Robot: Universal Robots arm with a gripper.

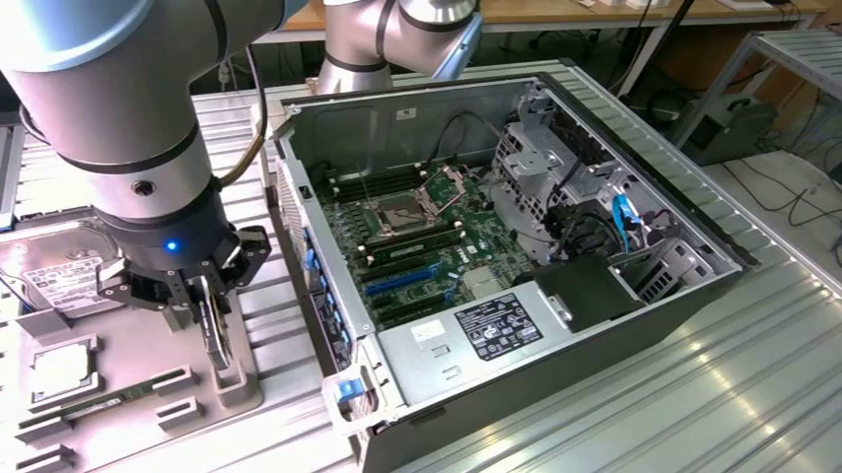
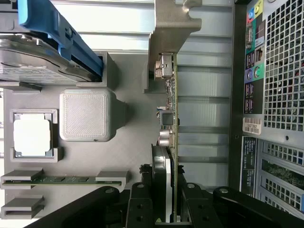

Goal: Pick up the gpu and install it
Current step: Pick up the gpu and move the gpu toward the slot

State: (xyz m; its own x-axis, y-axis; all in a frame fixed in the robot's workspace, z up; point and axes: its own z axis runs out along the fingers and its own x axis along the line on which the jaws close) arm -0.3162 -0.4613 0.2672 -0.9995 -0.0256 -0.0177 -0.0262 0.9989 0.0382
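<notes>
The gpu [image 1: 221, 340] is a thin dark card standing on edge at the grey holder tray [image 1: 256, 389], on the exterior view's left. My gripper [image 1: 211, 310] comes down over it from above, just outside the open computer case [image 1: 632, 148]. In the wrist view the gpu [image 2: 170, 118] shows edge-on, with its silvery bracket [image 2: 168, 28] at the far end and its round fan by the fingers. My gripper [image 2: 166, 204] has one black finger against each face of the card and is shut on it.
The tray also carries the silver hard drive [image 1: 59, 276] under a blue part [image 2: 61, 38], a processor chip [image 2: 32, 135] and a green memory stick [image 2: 66, 180]. Inside the case lie the motherboard [image 1: 421, 246] and blue slots [image 1: 408, 281]. The case's perforated rear panel [image 2: 280, 95] is close by.
</notes>
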